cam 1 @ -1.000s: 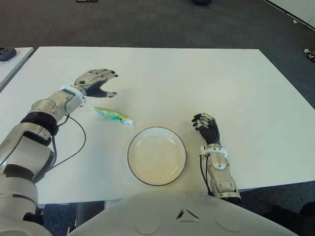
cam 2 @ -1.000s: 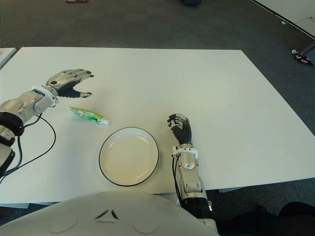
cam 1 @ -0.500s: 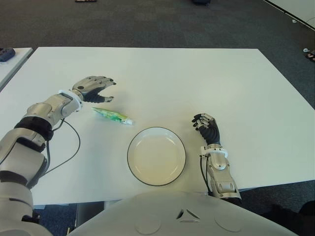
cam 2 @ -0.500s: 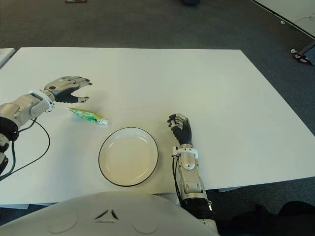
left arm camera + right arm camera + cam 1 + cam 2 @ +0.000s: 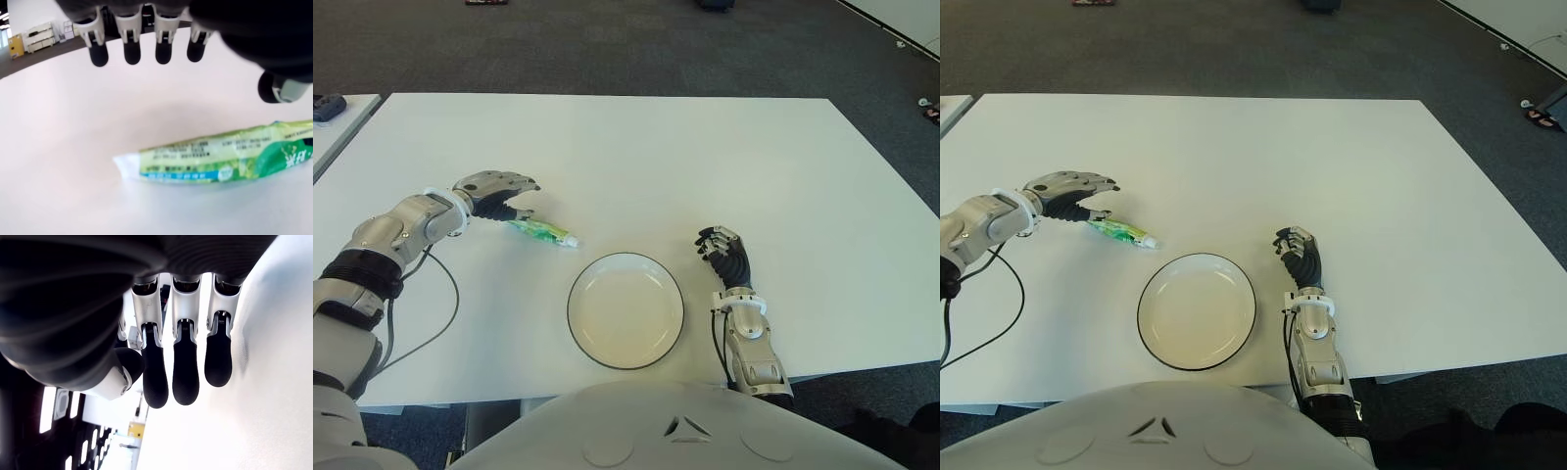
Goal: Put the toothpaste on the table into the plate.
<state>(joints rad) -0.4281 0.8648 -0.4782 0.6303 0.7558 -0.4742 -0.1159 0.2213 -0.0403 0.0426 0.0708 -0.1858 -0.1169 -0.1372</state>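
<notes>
A: Toothpaste tube point(image 5: 544, 231) — grasped yet?
B: No. Left hand point(image 5: 495, 192) hovers over its flat end, fingers point(image 5: 128, 46) spread, nothing held. Tube lies on the table point(image 5: 705, 157), just left of the plate point(image 5: 626, 310) and beyond its rim. Step: reach. Next, I judge: lower, pinch, carry to plate.
A: Count?
B: One tube, one plate. Right hand point(image 5: 725, 257) just right of plate, fingers loosely curled, empty.

Toothpaste point(image 5: 544, 231) tail under left hand point(image 5: 497, 190)
</notes>
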